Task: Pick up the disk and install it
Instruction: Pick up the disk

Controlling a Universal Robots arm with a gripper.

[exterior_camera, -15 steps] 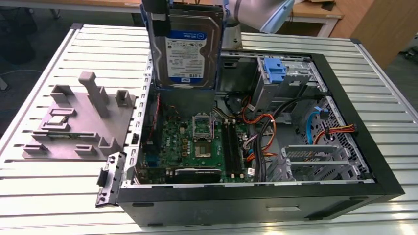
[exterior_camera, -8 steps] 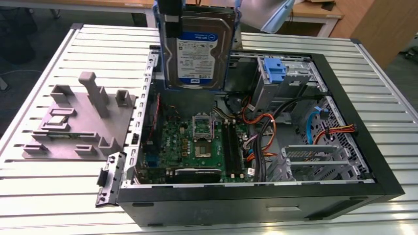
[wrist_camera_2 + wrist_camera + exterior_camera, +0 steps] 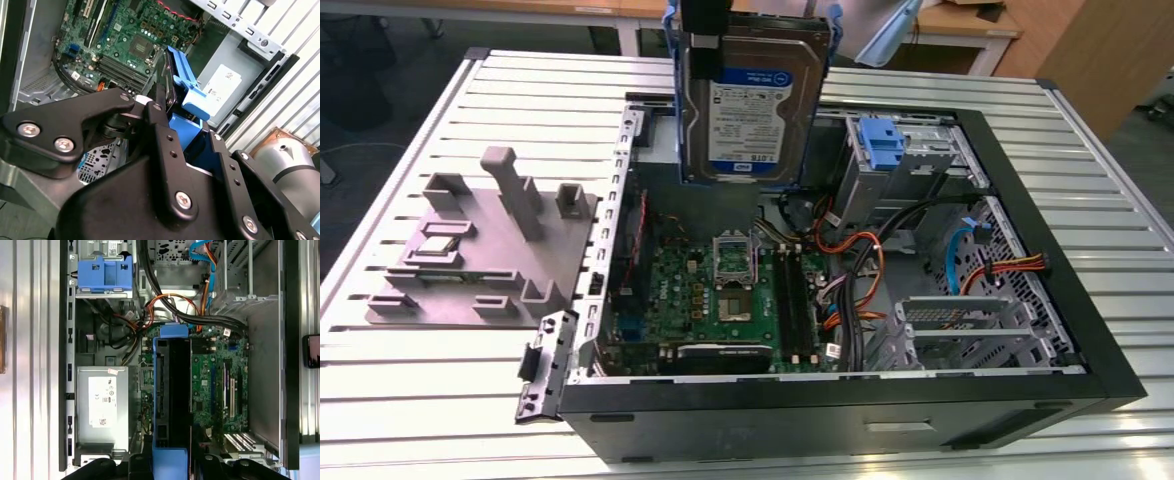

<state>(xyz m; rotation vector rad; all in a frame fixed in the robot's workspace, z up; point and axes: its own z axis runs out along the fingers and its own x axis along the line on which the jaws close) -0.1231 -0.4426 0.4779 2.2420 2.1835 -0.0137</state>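
The gripper (image 3: 182,120) is clamped on the disk (image 3: 754,100), its black fingers (image 3: 162,145) pressing the blue carrier from both sides. It holds the disk upright in the air above the open computer case (image 3: 854,398). Pickup looks done and installation not; seating it would call for lining the carrier up with a free bay, which I cannot pick out for certain. The exterior view gives the labelled face and its height over the case, while the first wrist view looks along the disk's edge to the motherboard (image 3: 220,385) beneath, with the grey power supply (image 3: 102,400) and a blue bracket (image 3: 105,272) off to one side.

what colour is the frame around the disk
Blue. The carrier around the disk shows best in the first wrist view.
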